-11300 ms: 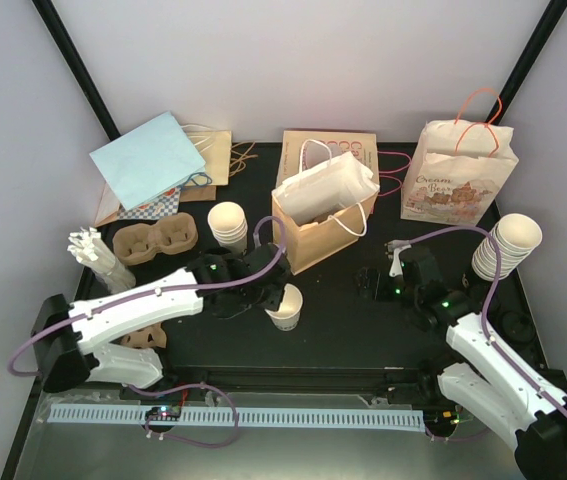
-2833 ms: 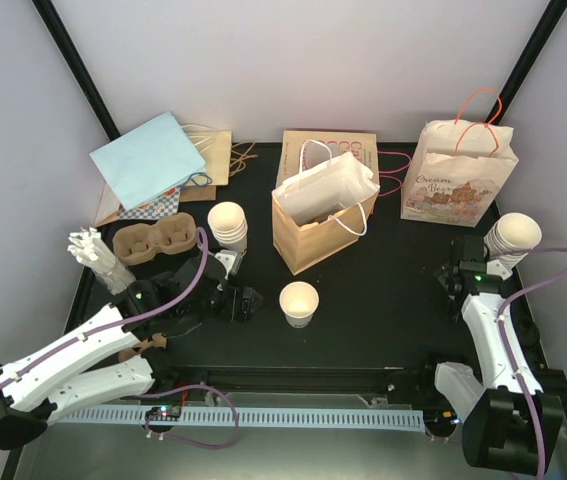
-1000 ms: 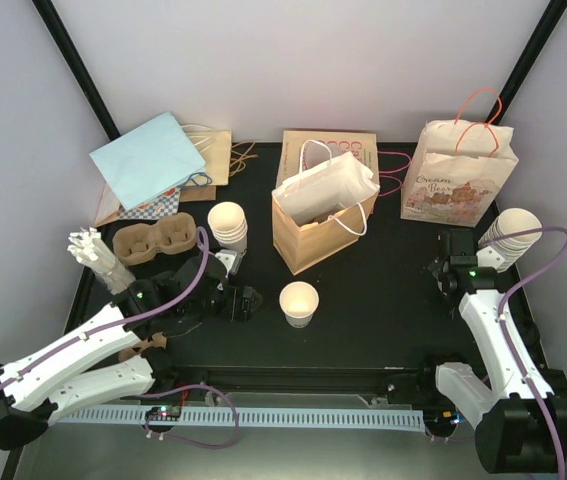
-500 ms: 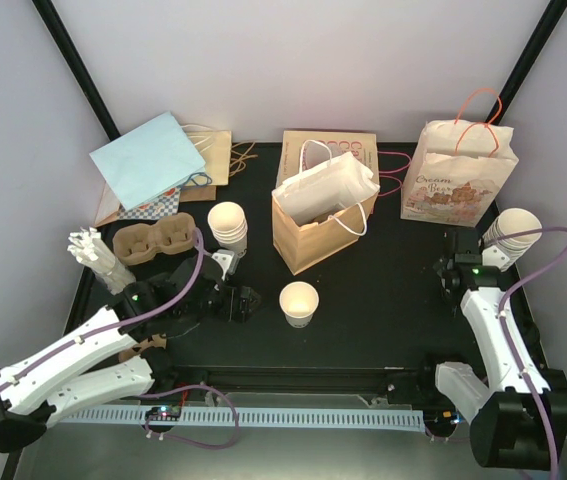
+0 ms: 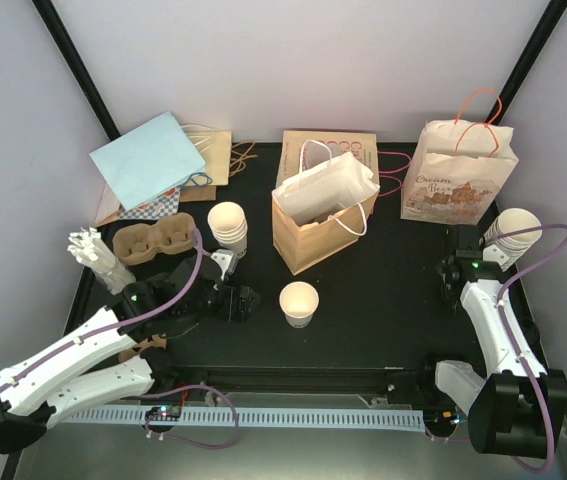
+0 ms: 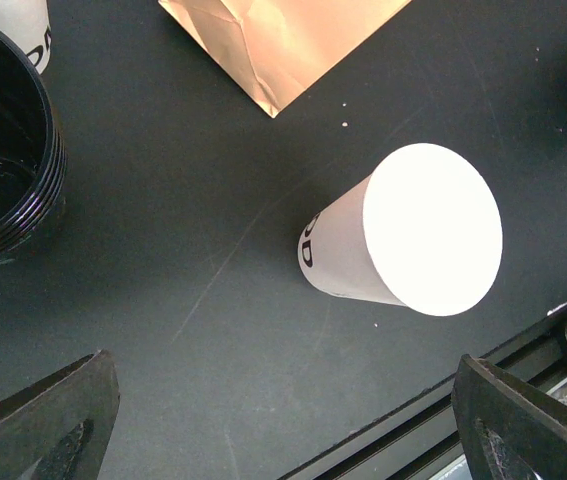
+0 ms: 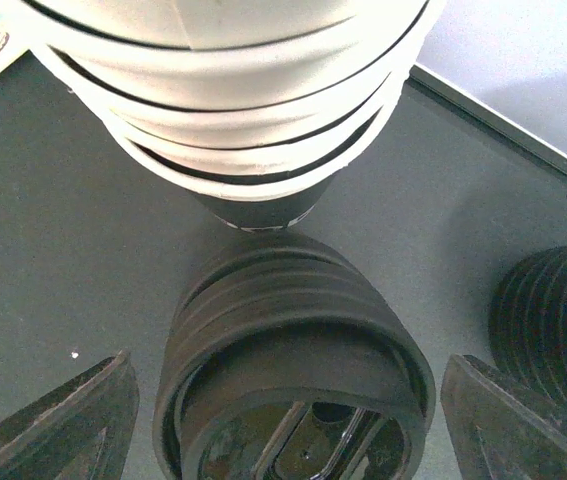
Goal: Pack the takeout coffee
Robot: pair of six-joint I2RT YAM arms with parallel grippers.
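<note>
The takeout coffee cup (image 5: 298,302), cream-white and open-topped, stands upright on the black table in front of the brown bag. In the left wrist view the cup (image 6: 403,245) is ahead and to the right of my left gripper (image 6: 283,430). That gripper is open and holds nothing. My right gripper (image 5: 460,262) is beside the tall cup stack (image 5: 511,235) at the right edge. Its open jaws straddle a stack of black lids (image 7: 293,370), one finger (image 7: 53,430) on each side with a gap to the stack.
A brown bag (image 5: 318,215) with a white bag inside stands mid-table, and a printed bag (image 5: 458,180) back right. A pulp carrier (image 5: 153,242), a second cup stack (image 5: 228,225) and more black lids (image 6: 3,170) are on the left. Another lid stack (image 7: 553,320) is by the right gripper.
The right gripper has moved far to the right, closer to the cup stack. The left gripper has opened and moved up and away from the cup, which has stayed roughly in place.
</note>
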